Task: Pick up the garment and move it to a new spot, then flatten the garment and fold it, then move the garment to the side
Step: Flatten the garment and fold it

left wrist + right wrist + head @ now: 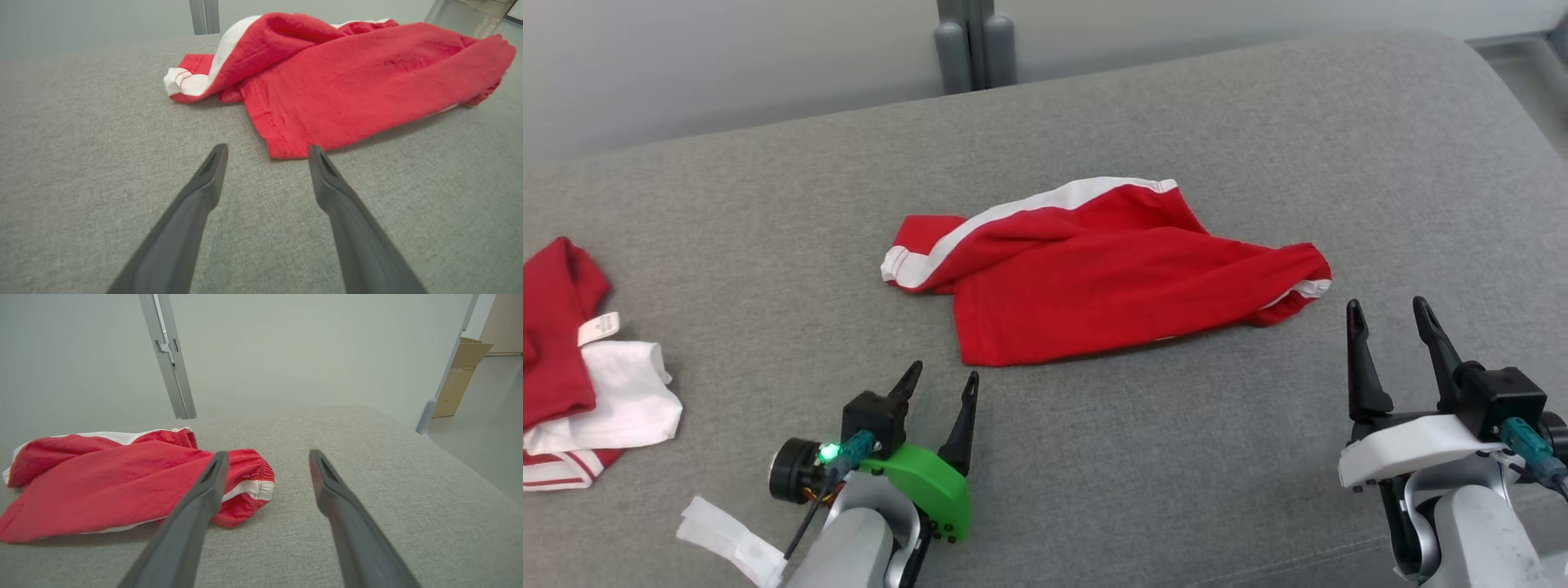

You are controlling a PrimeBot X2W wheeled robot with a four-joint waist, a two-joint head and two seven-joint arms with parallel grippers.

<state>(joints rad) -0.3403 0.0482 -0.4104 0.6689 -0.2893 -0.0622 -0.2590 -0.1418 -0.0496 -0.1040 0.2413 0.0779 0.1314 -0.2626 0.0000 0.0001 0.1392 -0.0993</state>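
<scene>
A red garment (pixel 1111 273) with white side stripes lies crumpled and loosely folded in the middle of the grey cushion. Its hemmed corner (pixel 282 143) is just ahead of my left gripper (pixel 267 151), which stands open and empty a short way in front of it. In the head view the left gripper (pixel 942 376) sits below the garment's lower left corner. My right gripper (pixel 1388 314) is open and empty, just right of and below the garment's elastic waistband end (pixel 253 486). The right gripper (pixel 267 457) points past that end, touching nothing.
The grey upholstered surface (pixel 1258 147) rounds off at its far right. A pile of red and white clothes (pixel 580 367) lies at the left edge. A white strip (pixel 727 539) trails by my left arm. A metal post (pixel 972 45) stands behind; a cardboard box (pixel 461 375) sits on the floor.
</scene>
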